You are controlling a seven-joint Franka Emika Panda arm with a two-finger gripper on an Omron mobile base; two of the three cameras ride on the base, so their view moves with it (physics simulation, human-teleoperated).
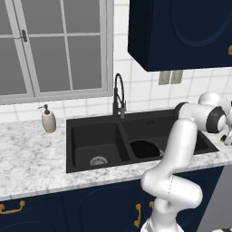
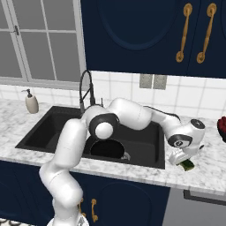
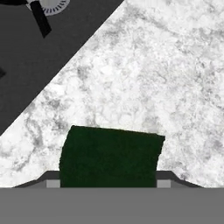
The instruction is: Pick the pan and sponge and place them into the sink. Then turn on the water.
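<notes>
Right base view: a white marbled tabletop [image 2: 207,178] runs along a tiled wall under dark blue cabinets, with a window at the far left. Set into the tabletop is the sink [image 2: 53,128], black and rectangular with two basins. The white arm rises at the near left, bends over the sink's right basin and reaches out to the right, past the sink's right rim. The pan [image 2: 106,149], round and black, lies in the right basin, partly hidden behind the arm. A tall black arched faucet [image 2: 86,90] stands at the far edge of the sink between the two basins. A cream soap dispenser [image 2: 31,102] stands on the tabletop just to the left of the sink.

The tool [image 2: 185,162] points down at the tabletop just right of the sink, low over the sponge [image 2: 189,165], a small dark green block with a lighter edge, lying on the tabletop well apart from the pan. In the hand view the sponge [image 3: 111,155] shows its dark green face, lying flat on the marble between the two finger tips, which stand just outside its two ends. Whether the fingers already press on the sponge cannot be told. A corner of the black sink shows at the upper left of that view.

In the left base view the left basin shows a round silver drain [image 1: 98,160], and the pan [image 1: 144,148] lies in the right basin.
</notes>
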